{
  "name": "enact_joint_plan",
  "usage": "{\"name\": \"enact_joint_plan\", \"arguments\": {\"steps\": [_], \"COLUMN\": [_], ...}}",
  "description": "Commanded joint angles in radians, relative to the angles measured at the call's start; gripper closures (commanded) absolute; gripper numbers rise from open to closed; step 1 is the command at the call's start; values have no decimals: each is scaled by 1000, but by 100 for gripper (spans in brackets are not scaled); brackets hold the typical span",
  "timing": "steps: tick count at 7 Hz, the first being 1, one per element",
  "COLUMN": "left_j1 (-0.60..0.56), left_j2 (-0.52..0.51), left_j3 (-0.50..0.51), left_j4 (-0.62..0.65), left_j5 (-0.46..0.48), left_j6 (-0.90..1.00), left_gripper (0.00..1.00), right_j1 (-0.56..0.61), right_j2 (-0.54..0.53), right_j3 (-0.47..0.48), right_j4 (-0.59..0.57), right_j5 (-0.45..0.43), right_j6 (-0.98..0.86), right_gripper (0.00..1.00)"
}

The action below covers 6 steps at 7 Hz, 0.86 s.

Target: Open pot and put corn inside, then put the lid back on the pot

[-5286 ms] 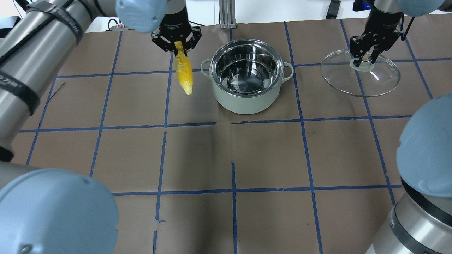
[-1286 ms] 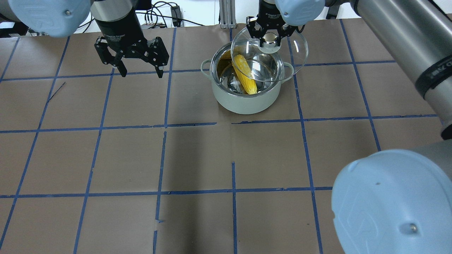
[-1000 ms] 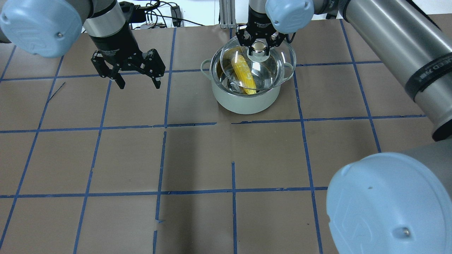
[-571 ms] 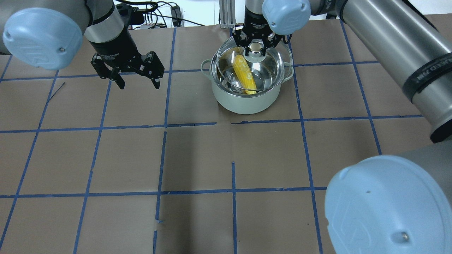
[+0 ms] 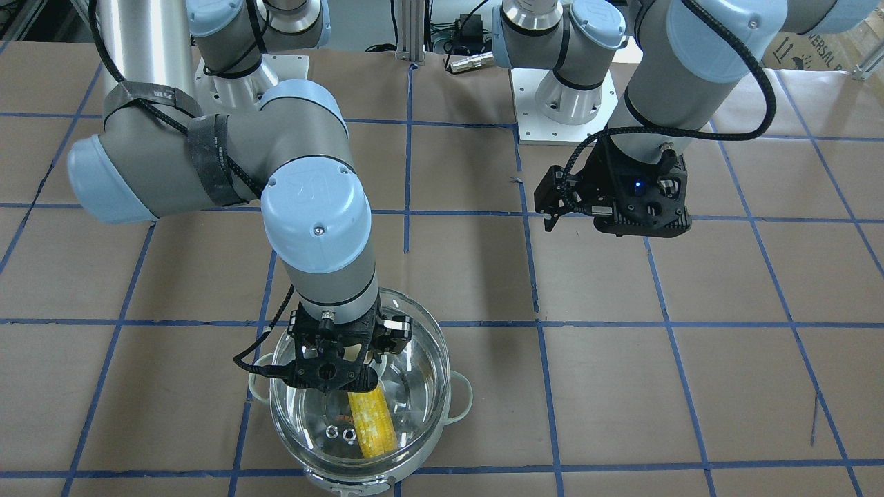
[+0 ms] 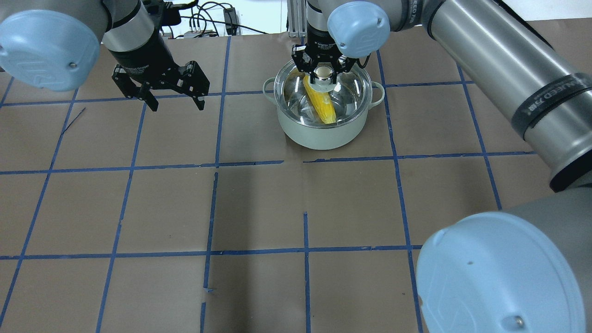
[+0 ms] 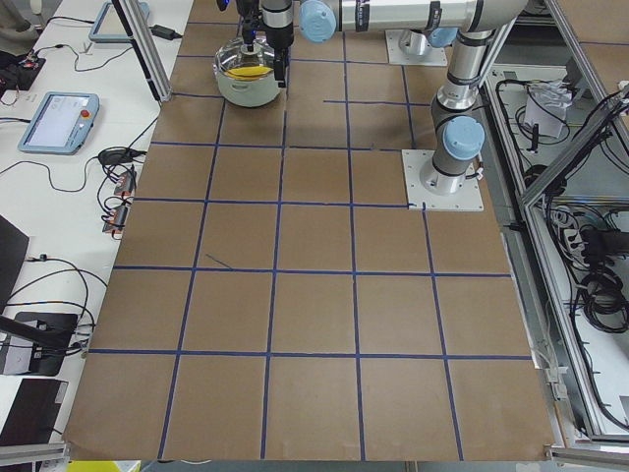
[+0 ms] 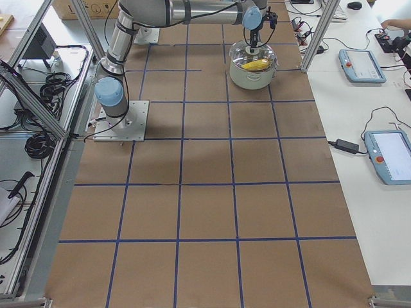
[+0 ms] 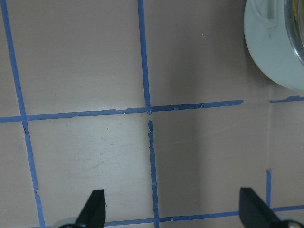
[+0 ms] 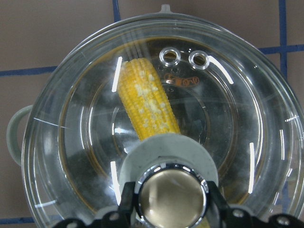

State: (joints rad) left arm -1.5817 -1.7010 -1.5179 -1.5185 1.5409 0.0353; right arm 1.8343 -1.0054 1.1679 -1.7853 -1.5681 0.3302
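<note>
At the far end of the brown, blue-taped counter [image 6: 305,203]: a covered pot, one claw on it.
A round pale-green, steel-lined pot [image 6: 323,134] holds a yellow tapered corn cob [image 6: 322,105] under a clear domed glass lid [image 6: 354,90], whose reddish print is unreadable. The left claw [image 6: 176,106] hangs well apart from the pot, fingers spread and empty. The right claw [image 6: 323,74] is clamped on the lid's shiny knob.
</note>
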Motion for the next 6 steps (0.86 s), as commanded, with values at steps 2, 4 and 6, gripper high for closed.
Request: {"name": "enact_joint_plan", "arguments": {"steps": [2,4,6], "left_j1": [-1,-6,-3], "left_j2": [0,4,17], "left_j3": [13,16,4], "left_j4": [-5,-12,-11], "left_j5": [2,5,2], "left_j6": [8,8,8], "left_gripper": [0,0,0], "right_j1": [-1,-6,-7], "right_j2": [10,17,18], "right_j3": [-4,-2,-4], "right_j4": [0,-11,-14], "right_j5": [2,0,-1], "right_j6": [0,-3,-2], "right_gripper": [92,92,88]}}
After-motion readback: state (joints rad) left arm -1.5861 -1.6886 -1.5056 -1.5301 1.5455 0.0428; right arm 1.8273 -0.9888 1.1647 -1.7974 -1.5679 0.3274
